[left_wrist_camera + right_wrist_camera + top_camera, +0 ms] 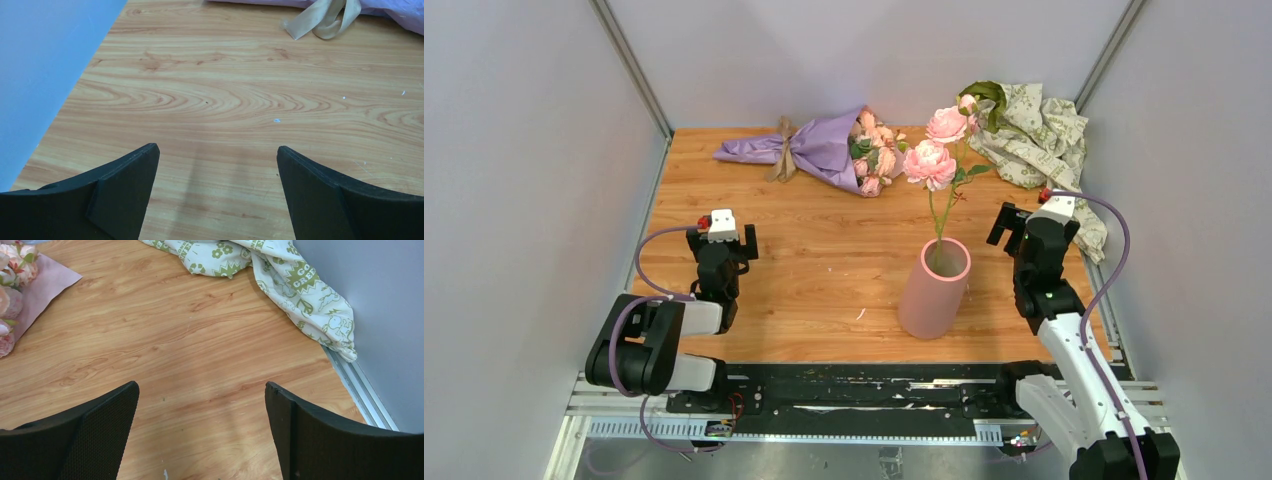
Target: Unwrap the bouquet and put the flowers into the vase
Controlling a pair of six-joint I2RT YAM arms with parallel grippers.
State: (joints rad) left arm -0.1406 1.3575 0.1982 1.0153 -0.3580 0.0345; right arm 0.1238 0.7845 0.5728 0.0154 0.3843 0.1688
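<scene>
Jaws wide apart on left gripper [216,150] and right gripper [201,386] — nothing between them

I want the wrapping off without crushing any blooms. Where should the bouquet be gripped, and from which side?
Probably at the cinched neck by the tan ribbon, coming down from above with the left tool. The bouquet lies on its side, its tail pointing left; it is narrowest there, and the flowers sit at the wide right end.
</scene>
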